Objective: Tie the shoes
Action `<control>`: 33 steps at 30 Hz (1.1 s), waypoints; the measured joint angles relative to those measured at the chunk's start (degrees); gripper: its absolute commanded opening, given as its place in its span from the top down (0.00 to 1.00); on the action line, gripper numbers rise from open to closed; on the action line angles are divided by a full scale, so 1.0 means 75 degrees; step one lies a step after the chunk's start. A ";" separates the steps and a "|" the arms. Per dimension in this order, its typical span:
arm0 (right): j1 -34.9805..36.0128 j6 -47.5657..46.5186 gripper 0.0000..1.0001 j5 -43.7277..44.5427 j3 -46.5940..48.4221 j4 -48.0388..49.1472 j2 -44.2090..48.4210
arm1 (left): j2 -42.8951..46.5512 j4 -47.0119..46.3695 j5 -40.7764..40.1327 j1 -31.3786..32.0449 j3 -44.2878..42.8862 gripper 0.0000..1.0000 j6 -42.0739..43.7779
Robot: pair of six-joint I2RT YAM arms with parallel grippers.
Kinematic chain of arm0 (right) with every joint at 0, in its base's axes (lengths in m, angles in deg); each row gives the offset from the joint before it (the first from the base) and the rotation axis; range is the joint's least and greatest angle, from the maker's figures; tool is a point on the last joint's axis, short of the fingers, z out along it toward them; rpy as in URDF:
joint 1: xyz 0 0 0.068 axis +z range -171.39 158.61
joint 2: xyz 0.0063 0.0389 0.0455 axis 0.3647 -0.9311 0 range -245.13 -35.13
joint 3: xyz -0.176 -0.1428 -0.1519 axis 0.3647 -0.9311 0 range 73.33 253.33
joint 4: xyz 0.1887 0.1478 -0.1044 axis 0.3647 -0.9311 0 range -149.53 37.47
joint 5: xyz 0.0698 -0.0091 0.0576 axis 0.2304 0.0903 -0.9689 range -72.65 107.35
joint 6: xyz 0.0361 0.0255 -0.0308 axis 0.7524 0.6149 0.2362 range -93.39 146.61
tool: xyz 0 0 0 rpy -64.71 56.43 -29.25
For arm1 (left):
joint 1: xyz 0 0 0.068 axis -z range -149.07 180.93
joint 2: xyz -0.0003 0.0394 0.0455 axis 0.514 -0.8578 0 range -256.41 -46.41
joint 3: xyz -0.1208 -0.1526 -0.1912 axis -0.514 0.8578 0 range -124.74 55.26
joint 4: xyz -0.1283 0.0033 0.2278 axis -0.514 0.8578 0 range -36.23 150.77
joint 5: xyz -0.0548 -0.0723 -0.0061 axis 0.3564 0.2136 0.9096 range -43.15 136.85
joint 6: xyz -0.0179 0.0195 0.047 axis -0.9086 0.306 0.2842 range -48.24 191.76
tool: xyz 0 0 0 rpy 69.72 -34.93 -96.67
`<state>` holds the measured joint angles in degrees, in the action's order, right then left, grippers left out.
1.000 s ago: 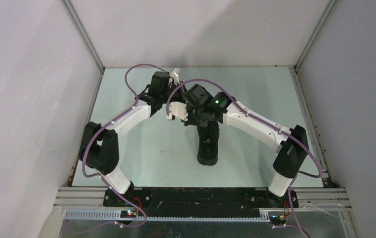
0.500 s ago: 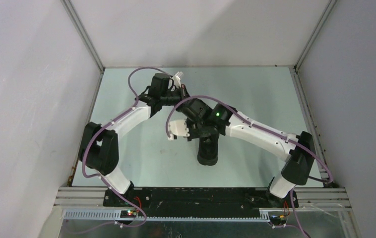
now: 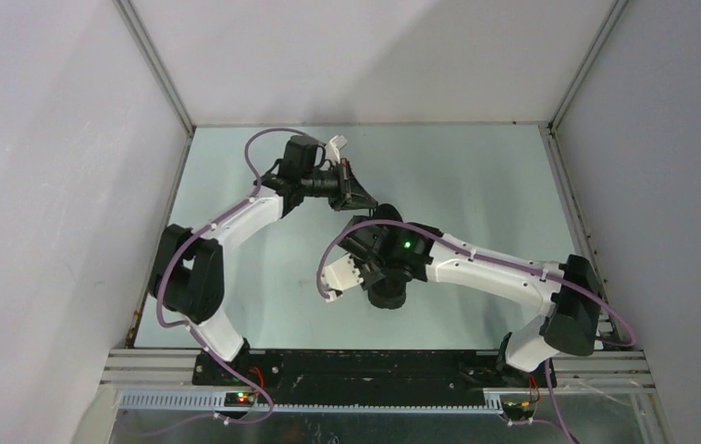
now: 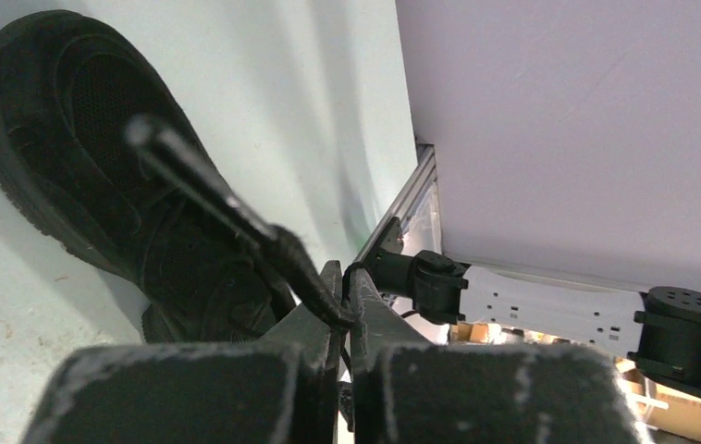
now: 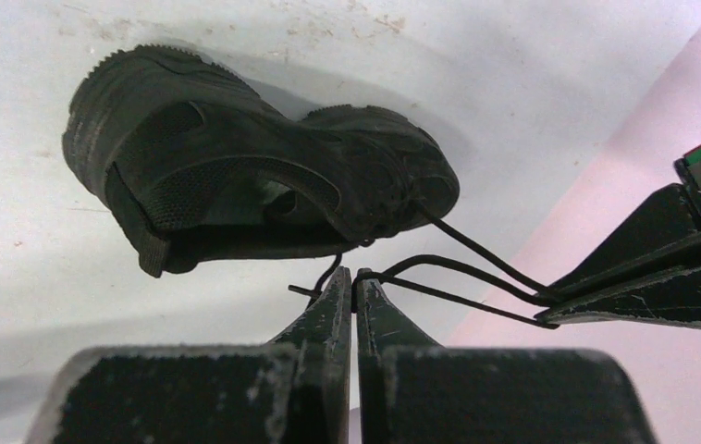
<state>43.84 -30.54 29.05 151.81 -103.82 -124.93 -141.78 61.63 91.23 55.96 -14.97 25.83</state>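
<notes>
The black sneaker (image 3: 390,298) lies mid-table, mostly under my right wrist. It shows clearly in the right wrist view (image 5: 236,166) and in the left wrist view (image 4: 97,139). My left gripper (image 3: 365,199) is beyond the shoe's far end, shut on a thin black lace (image 4: 208,185) that runs into its tips (image 4: 342,277). My right gripper (image 5: 354,277) is shut on a lace strand (image 5: 467,268). That strand stretches across to the left gripper (image 5: 624,287). From above the right gripper (image 3: 372,275) hangs over the shoe, its fingertips hidden.
The pale green table (image 3: 264,277) is boxed in by grey walls on three sides. An aluminium rail (image 3: 375,370) runs along the near edge. The right arm's white link (image 4: 532,296) shows in the left wrist view. Purple cables loop over both arms.
My right gripper has drawn back from beside the left gripper towards the near side, over the shoe, pulling its lace out. The left gripper has swung slightly right and stayed shut.
</notes>
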 measured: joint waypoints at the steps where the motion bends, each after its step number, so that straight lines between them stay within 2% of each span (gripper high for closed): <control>1: 0.0017 -0.0047 1.00 0.0061 -0.0061 0.0064 0.0044 | -0.0061 -0.0006 0.0067 0.0000 -0.0055 1.00 -0.0052; 9: -0.0061 -0.0207 1.00 0.0146 -0.0227 0.0583 0.0414 | -0.0629 -0.0204 0.0956 -0.0003 -0.0787 1.00 -0.0495; 18: -0.0691 -0.1067 1.00 -0.0423 -0.0653 0.1297 0.1035 | -0.1259 -0.0743 0.1754 -0.0020 -0.1725 1.00 -0.1040; 27: -0.0906 -0.1967 1.00 -0.0621 -0.1306 0.1757 0.1105 | -0.1358 -0.0810 0.1836 -0.0050 -0.1684 1.00 -0.1081; 33: -0.0903 -0.2352 1.00 -0.0708 -0.1565 0.1632 0.1005 | -0.1358 -0.0801 0.1760 -0.0061 -0.1297 1.00 -0.0994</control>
<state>37.07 -48.17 23.74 140.07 -91.58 -117.39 -151.97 55.62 104.43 55.51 -24.70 18.38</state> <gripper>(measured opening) 0.008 0.012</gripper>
